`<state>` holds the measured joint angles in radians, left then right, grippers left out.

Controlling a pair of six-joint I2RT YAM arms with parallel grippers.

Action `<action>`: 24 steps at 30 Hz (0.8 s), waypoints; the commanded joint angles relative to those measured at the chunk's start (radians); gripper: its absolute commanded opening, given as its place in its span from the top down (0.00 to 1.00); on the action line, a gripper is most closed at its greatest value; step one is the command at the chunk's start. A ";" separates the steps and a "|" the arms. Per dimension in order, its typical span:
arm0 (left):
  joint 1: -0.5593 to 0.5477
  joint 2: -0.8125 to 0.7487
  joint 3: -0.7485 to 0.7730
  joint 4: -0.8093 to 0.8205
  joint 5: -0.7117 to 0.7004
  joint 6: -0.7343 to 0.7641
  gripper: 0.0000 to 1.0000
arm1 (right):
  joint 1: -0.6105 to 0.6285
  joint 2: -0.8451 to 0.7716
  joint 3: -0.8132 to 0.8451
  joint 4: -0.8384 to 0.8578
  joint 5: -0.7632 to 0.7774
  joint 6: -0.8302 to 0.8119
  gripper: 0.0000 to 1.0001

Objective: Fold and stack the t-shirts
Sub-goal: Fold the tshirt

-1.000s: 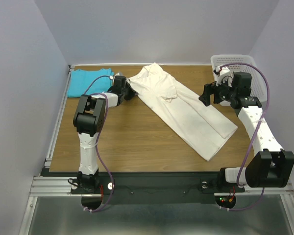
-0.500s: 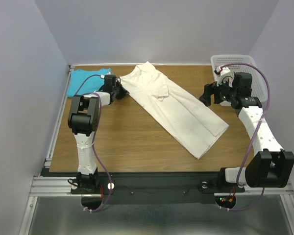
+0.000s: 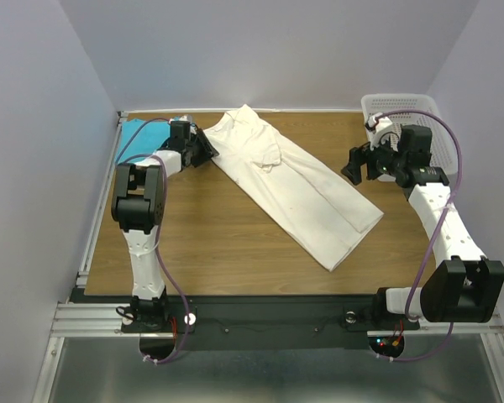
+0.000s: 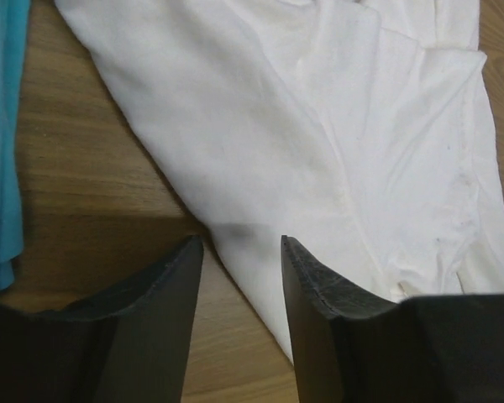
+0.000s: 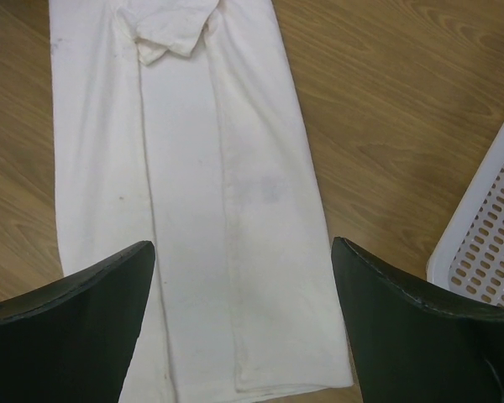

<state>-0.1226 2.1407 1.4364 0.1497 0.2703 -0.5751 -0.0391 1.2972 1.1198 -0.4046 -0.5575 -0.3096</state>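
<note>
Across the middle of the wooden table (image 3: 235,235) lies the cream t-shirt (image 3: 290,185), folded into a long band that runs on a slant, with one short sleeve turned over its upper part (a faint grey smudge shows midway along it in the right wrist view). Right of that shirt stands the white perforated basket (image 3: 399,99), well apart from it. Left of the shirt's upper end lies the turquoise t-shirt (image 3: 139,138), near it, with bare wood between.

The left gripper (image 4: 242,243) sits just beside the shirt's upper left edge, fingers partly spread with nothing between them. The edge runs under the gap, and it seems to touch no cloth, though I cannot be sure. Between shirt and basket hangs the right gripper (image 5: 244,248), fingers spread wide, gripping nothing.
</note>
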 commanded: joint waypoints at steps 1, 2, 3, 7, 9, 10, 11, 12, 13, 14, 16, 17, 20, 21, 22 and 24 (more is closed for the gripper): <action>-0.006 -0.192 0.022 0.005 0.058 0.112 0.45 | -0.007 -0.032 -0.005 -0.013 0.018 -0.081 0.08; -0.006 -0.218 0.006 0.005 0.063 0.125 0.43 | -0.007 -0.032 -0.005 -0.020 0.025 -0.092 0.08; -0.008 -0.246 -0.007 0.005 0.061 0.138 0.42 | -0.007 -0.030 -0.003 -0.028 0.042 -0.104 0.08; -0.008 -0.471 -0.118 0.014 0.003 0.228 0.39 | -0.019 -0.013 0.002 -0.100 0.087 -0.121 0.08; -0.011 -0.580 -0.252 0.062 -0.026 0.276 0.35 | -0.033 -0.007 -0.008 -0.123 0.108 -0.120 0.08; -0.018 -0.708 -0.311 0.098 -0.043 0.285 0.23 | -0.056 -0.006 -0.014 -0.140 0.114 -0.112 0.08; -0.025 -0.770 -0.429 0.185 -0.043 0.302 0.17 | -0.074 0.002 -0.018 -0.151 0.111 -0.111 0.08; -0.031 -0.825 -0.482 0.223 -0.034 0.302 0.14 | -0.091 0.005 -0.024 -0.161 0.105 -0.112 0.08; -0.040 -0.878 -0.529 0.255 0.018 0.297 0.10 | -0.129 0.005 -0.041 -0.172 0.099 -0.117 0.08; -0.045 -0.947 -0.566 0.287 0.052 0.294 0.10 | -0.149 0.005 -0.048 -0.192 0.097 -0.123 0.08; -0.083 -0.993 -0.637 0.294 0.151 0.284 0.09 | -0.201 0.010 -0.073 -0.224 0.097 -0.141 0.08; -0.115 -1.002 -0.672 0.294 0.170 0.284 0.09 | -0.218 0.011 -0.081 -0.232 0.099 -0.147 0.08; -0.313 -1.030 -0.714 0.300 0.149 0.345 0.11 | -0.287 0.034 -0.109 -0.276 0.094 -0.177 0.09; -0.375 -1.032 -0.737 0.304 0.123 0.366 0.12 | -0.304 0.043 -0.113 -0.287 0.094 -0.180 0.09; -0.511 -1.024 -0.748 0.321 0.072 0.401 0.13 | -0.335 0.059 -0.126 -0.302 0.093 -0.192 0.10; -0.634 -1.001 -0.777 0.349 0.028 0.411 0.15 | -0.364 0.082 -0.130 -0.312 0.091 -0.197 0.11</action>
<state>-0.5560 1.1305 0.7002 0.4213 0.3336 -0.2481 -0.3553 1.3533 0.9955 -0.6605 -0.4629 -0.4679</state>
